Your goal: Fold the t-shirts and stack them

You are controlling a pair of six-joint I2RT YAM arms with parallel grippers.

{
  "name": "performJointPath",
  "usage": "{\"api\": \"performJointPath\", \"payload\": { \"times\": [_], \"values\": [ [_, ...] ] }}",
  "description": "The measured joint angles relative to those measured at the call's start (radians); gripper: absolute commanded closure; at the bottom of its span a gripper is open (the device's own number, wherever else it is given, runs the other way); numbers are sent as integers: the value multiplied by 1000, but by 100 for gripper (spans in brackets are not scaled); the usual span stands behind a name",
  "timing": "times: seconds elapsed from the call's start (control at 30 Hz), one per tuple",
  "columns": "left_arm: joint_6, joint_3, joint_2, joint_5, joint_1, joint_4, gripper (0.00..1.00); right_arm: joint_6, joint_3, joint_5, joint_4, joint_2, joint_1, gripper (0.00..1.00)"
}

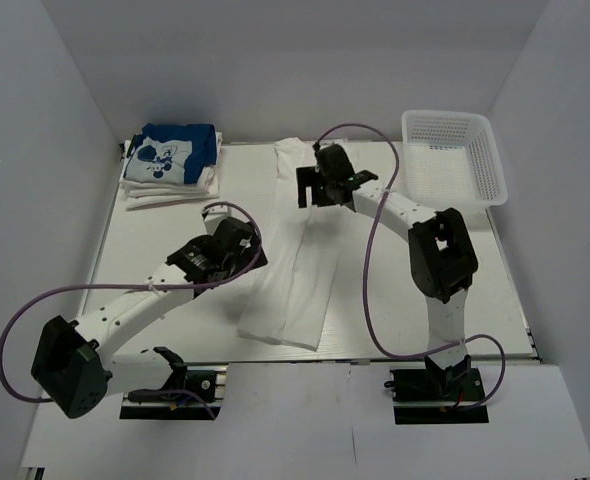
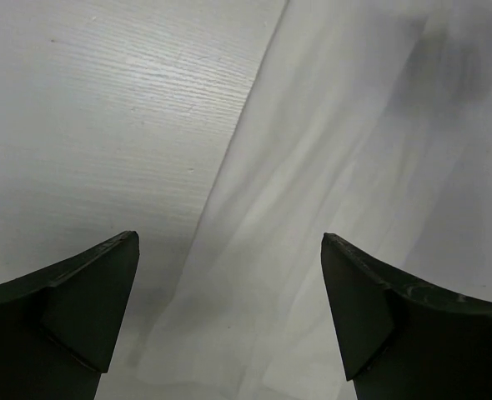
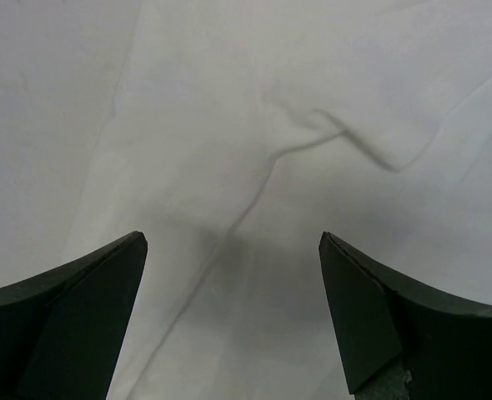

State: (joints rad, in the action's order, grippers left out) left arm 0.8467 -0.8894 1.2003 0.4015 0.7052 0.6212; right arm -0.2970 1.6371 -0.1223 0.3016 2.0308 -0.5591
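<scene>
While a finished stack (image 1: 170, 182) sits at the far left corner, one blue shirt (image 1: 175, 152) atop white ones too thin to count, one white shirt (image 1: 295, 290) lies mid-table as a long strip, probably needing its crosswise folds. Left gripper (image 1: 237, 242) at its left edge and right gripper (image 1: 315, 188) over its far end both gape wide, empty. One basket (image 1: 487, 160) stands right

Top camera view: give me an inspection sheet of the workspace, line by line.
Surface: white table, no spills seen.
Job's things: white t-shirt folded into a long strip, centre; blue printed t-shirt atop folded white t-shirts, far left corner.
Clutter: white mesh basket, far right corner.
Claws: left claw and right claw open, holding nothing, over the strip.
Cables: purple cables loop off both arms.
Surroundings: plain white walls.
</scene>
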Motion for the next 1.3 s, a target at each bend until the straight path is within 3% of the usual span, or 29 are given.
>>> {"api": "performJointPath", "payload": {
  "times": [0.2, 0.43, 0.7, 0.87, 1.0, 1.07, 1.17, 1.3],
  "values": [
    [19, 101, -46, -92, -87, -44, 0, -70, -100, 6, -6, 61, -31, 10],
    [19, 230, -77, -227, -114, -69, 0, -115, -111, 18, -47, 87, -4, 10],
    [-39, 275, -138, -345, -127, -95, 0, -95, 10, 74, -95, 182, 58, 10],
    [-129, 310, -63, -495, -121, -174, 2, 0, 40, 132, -106, 200, 82, 10],
    [-183, 327, 64, -634, -106, -248, 11, 67, -177, 179, -161, 41, 47, 10],
    [-200, 323, 88, -681, -105, -286, 23, 72, -316, 196, -179, -97, 16, 10],
    [-219, 325, 109, -703, -105, -300, 38, 55, -499, 207, -204, -320, -35, 10],
    [-229, 332, 109, -705, -105, -292, 50, 12, -636, 210, -209, -497, -72, 10]
  ]
}}
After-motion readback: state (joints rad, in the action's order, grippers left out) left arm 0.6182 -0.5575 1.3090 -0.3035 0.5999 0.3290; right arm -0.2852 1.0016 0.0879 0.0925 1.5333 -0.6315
